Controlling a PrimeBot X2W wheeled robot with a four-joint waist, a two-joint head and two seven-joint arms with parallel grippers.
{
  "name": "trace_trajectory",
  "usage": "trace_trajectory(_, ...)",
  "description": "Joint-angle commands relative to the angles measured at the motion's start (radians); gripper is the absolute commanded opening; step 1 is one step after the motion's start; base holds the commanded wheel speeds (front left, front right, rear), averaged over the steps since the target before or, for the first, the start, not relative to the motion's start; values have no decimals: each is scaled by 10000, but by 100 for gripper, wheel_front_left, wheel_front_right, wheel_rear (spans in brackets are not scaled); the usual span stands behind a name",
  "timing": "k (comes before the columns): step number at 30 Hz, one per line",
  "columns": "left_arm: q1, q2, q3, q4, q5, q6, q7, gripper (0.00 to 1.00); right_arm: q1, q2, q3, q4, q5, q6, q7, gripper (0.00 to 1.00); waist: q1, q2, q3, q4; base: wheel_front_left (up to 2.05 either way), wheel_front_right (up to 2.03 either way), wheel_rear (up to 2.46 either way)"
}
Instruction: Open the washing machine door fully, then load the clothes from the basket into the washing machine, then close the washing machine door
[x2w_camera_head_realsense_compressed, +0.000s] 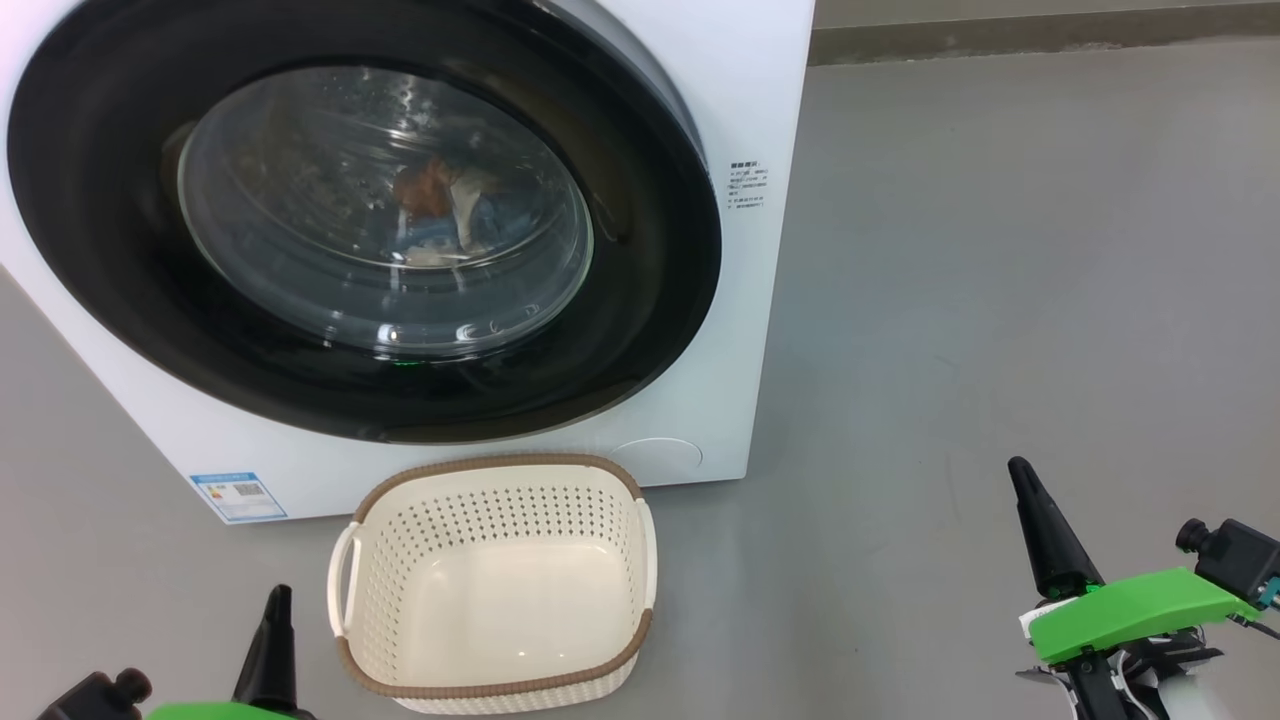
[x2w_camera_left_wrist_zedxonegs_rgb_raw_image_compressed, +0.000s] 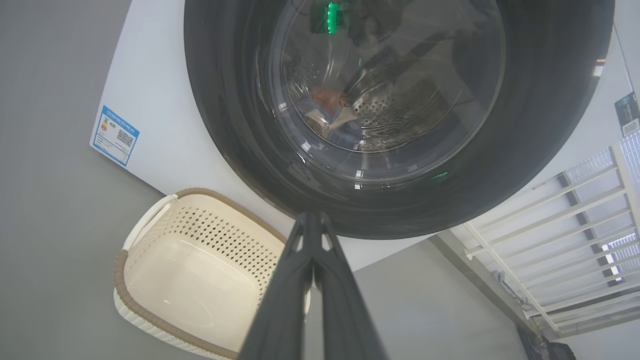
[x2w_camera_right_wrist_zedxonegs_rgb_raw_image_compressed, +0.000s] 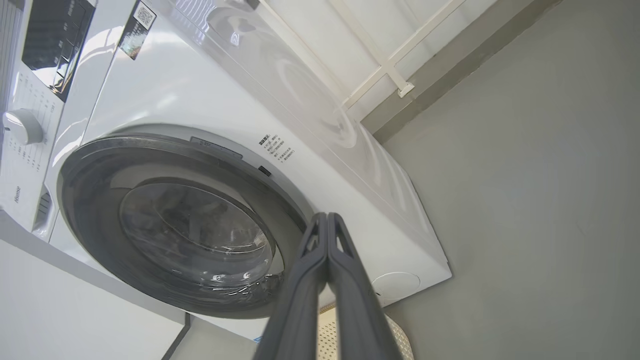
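The washing machine door (x2w_camera_head_realsense_compressed: 620, 330) lay closed on the white washing machine (x2w_camera_head_realsense_compressed: 760, 100), and the clothes (x2w_camera_head_realsense_compressed: 450, 215) sat in the drum behind its glass. The basket (x2w_camera_head_realsense_compressed: 500, 465) stood on the grey floor (x2w_camera_head_realsense_compressed: 1000, 300) just before the machine. The left pincer (x2w_camera_head_realsense_compressed: 279, 597) and right pincer (x2w_camera_head_realsense_compressed: 1020, 470) were clenched, grasping nothing.

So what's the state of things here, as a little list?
washing machine door: looks closed
clothes: inside the washing machine, visible through the door's glass
basket: empty, on the floor before the machine
left gripper: shut, empty, beside the basket
right gripper: shut, empty, over bare floor
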Motion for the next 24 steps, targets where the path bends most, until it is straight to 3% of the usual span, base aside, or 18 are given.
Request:
trace_trajectory(1, -486, 85, 236, -187, -335, -10, 85, 0, -88, -23, -45, -286, 402, -5, 72, 0, -1, 0, -2, 8, 0, 0, 0)
trace_trajectory(24, -660, 24, 503, -69, -2439, -13, 734, 0, 53, 314, -520, -307, 2376, -8, 722, 0, -1, 0, -32, 103, 0, 0, 0)
